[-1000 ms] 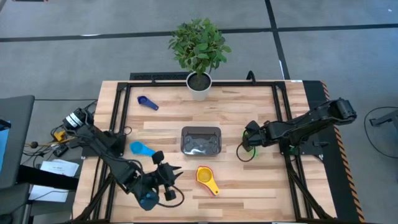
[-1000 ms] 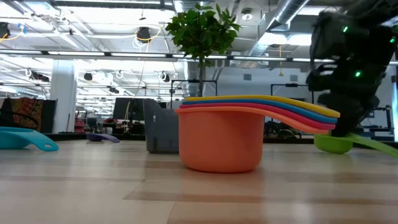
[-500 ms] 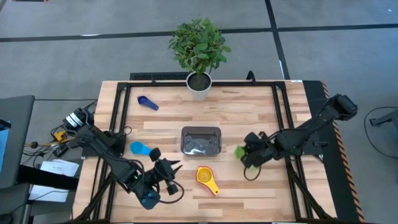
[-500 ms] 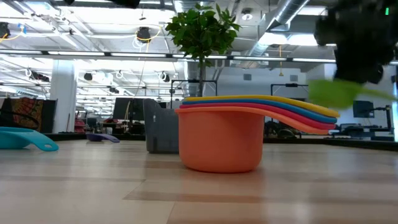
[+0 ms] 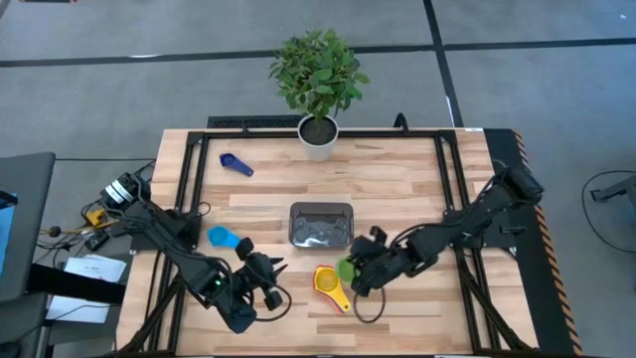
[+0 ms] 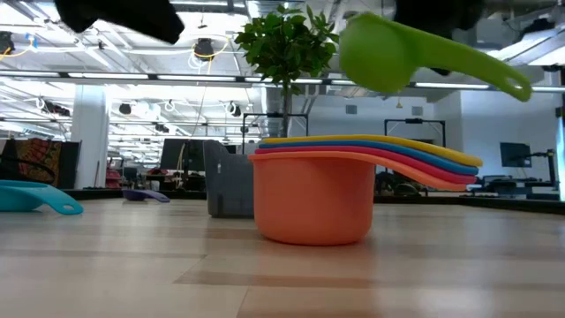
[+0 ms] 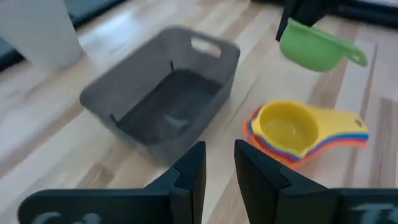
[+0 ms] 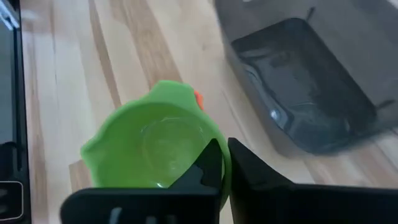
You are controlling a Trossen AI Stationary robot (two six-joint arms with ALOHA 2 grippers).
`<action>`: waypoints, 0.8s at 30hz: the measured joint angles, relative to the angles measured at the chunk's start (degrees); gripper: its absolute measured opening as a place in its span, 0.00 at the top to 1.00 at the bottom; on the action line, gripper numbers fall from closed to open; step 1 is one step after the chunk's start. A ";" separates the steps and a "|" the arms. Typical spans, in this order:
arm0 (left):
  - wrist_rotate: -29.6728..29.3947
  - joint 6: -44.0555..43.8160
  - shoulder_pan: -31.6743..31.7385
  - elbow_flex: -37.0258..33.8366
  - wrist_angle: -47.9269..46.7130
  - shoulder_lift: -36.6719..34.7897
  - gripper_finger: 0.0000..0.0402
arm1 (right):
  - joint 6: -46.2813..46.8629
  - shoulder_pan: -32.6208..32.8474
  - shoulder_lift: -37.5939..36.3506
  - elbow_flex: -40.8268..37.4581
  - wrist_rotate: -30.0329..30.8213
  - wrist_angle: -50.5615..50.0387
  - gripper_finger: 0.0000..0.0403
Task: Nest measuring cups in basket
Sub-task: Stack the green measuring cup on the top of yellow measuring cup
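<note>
Left gripper waits with fingers close together and empty, the light blue cup just behind it. Right gripper pinches the green cup above the yellow-topped stack; the basket lies beyond. Best centre bowl over bowl, align handles, then lower gently.

Around the basket, the worktop lies bare on its plant-pot side and toward the right edge. On its near side the stacked cups block passage, with the right end effector holding the green cup just above them. The left end effector crowds the near-left.
</note>
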 joint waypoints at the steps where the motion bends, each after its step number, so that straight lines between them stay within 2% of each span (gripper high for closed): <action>1: 0.84 -1.33 0.03 0.02 -1.20 0.00 0.81 | -0.56 -0.09 1.22 1.26 -0.62 -0.42 0.93; 6: 1.90 -9.65 0.07 0.00 -8.11 0.00 0.81 | -2.12 -0.85 6.90 7.16 -4.47 -1.29 0.92; 12: 3.34 -14.72 0.11 0.00 -13.15 0.02 0.81 | -2.56 -2.60 10.90 11.26 -7.69 -2.06 0.94; 18: 3.31 -15.77 0.11 0.00 -13.75 0.02 0.81 | -2.40 -4.94 14.62 11.89 -12.38 -2.08 0.90; 24: 3.27 -15.78 0.11 0.00 -14.11 0.02 0.81 | -1.61 -6.27 16.45 11.82 -13.78 -2.54 0.90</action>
